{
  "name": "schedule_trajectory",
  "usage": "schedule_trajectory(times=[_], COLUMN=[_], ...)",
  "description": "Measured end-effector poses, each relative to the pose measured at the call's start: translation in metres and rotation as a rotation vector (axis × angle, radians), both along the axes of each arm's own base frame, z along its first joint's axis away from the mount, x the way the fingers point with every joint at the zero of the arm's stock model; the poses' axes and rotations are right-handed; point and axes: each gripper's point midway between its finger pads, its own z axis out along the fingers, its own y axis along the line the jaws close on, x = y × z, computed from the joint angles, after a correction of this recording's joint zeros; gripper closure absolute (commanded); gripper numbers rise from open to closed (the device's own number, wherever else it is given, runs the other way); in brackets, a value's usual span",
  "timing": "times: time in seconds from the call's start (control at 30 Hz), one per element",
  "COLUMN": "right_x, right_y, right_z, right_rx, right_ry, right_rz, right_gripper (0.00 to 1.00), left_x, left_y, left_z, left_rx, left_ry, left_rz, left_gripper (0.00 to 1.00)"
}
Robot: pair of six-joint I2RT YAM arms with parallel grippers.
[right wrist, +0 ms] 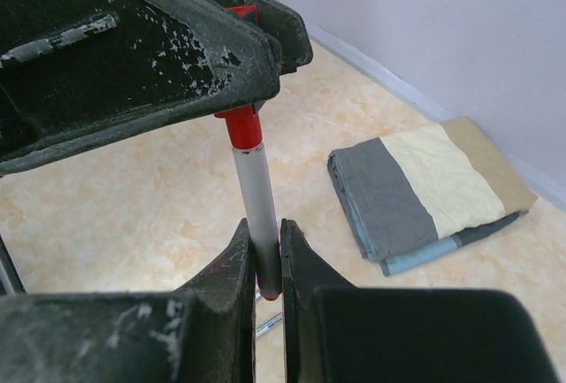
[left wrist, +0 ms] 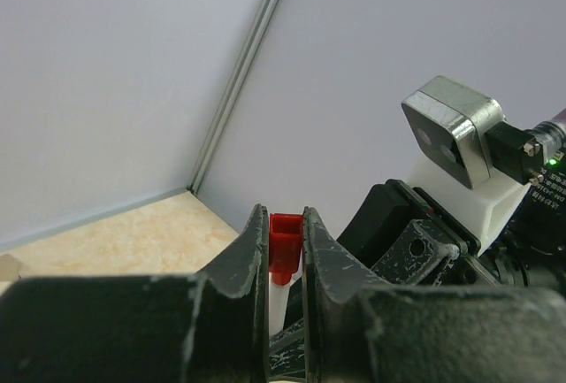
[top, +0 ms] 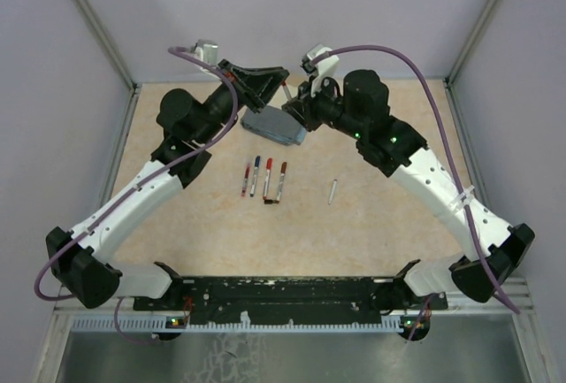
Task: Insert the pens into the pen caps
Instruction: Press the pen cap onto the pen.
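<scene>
The pen point(right wrist: 259, 197) is pinched by its barrel in the tightly closed right gripper point(right wrist: 263, 243), its tip set in the red cap point(left wrist: 285, 248) clamped by the left gripper point(left wrist: 284, 220), both held in line above the table's point(top: 380, 215) far edge so they can be pressed together.

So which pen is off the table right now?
The pen held aloft in the right tool, its top meeting the red cap in the left tool. The rest lie on the table: a row of four, one apart.
</scene>
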Motion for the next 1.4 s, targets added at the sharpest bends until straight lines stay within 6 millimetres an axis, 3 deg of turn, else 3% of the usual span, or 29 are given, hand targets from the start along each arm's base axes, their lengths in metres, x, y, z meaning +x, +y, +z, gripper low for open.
schedule_trajectory(times=[0.17, 0.37, 0.67, 0.8, 1.13, 1.4], right_x=[-0.002, -0.005, 0.005, 0.007, -0.006, -0.006], right_y=[-0.001, -0.014, -0.025, -0.029, -0.059, -0.056], right_z=[-0.006, -0.039, -0.046, -0.05, -0.089, -0.086], right_rx=[-0.01, -0.013, -0.067, -0.136, -0.337, -0.293], right_ry=[0.029, 0.083, 0.067, 0.113, 0.265, 0.217], right_rz=[0.006, -0.044, -0.111, -0.127, -0.17, -0.159], right_gripper=[1.0, 1.0, 1.0, 1.0, 1.0, 1.0], left_x=[-0.001, 0.001, 0.006, 0.01, 0.001, -0.003], left_y=[-0.001, -0.017, -0.026, -0.029, -0.052, -0.05], left_z=[0.0, -0.032, -0.046, -0.053, -0.092, -0.084], left_rx=[0.013, 0.081, 0.108, 0.118, 0.156, 0.121], left_ry=[-0.008, 0.064, 0.084, 0.089, 0.155, 0.148], left_rz=[0.005, -0.034, -0.028, -0.008, -0.062, -0.069], left_gripper=[1.0, 1.0, 1.0, 1.0, 1.0, 1.0])
